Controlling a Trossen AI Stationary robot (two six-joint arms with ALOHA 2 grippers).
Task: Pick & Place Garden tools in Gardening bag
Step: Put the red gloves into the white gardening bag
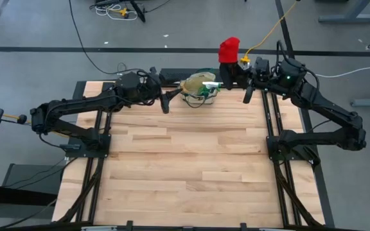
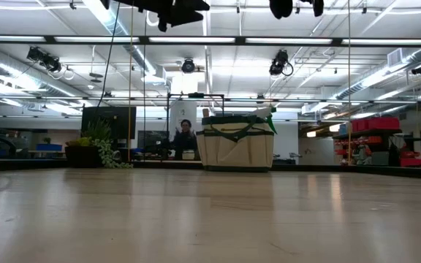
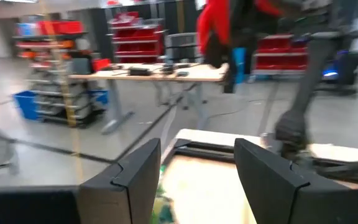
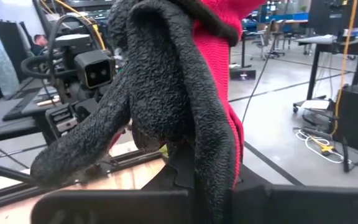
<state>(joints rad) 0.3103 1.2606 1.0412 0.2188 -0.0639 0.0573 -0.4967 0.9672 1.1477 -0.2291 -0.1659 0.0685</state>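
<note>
The beige gardening bag [image 1: 200, 88] with dark green trim stands on its base at the table's far edge; in the low view the bag [image 2: 236, 142] is upright, with something green at its rim [image 2: 270, 120]. My right gripper [image 1: 229, 69] is raised just right of the bag, shut on the red-and-black glove [image 1: 229, 50]. My left gripper [image 1: 172, 96] points level well above the bag's left side, its fingers [image 3: 135, 180] apart. Pale tabletop shows low between them. My right gripper holds the glove at its lower part [image 4: 211, 168], where the glove itself covers the fingertips. It comes at it level. The glove is lifted clear and stands up above the fingers, red knit on top and black fingers [image 4: 73, 155] drooping aside. My left gripper does not touch the bag's rim.
Bare wooden tabletop [image 1: 191, 167] stretches from the bag to the near edge. A leafy plant [image 2: 97, 150] stands at the back left in the low view. A person [image 2: 186, 137] sits far off in the room. Cables lie on the floor [image 1: 268, 32] beyond the table.
</note>
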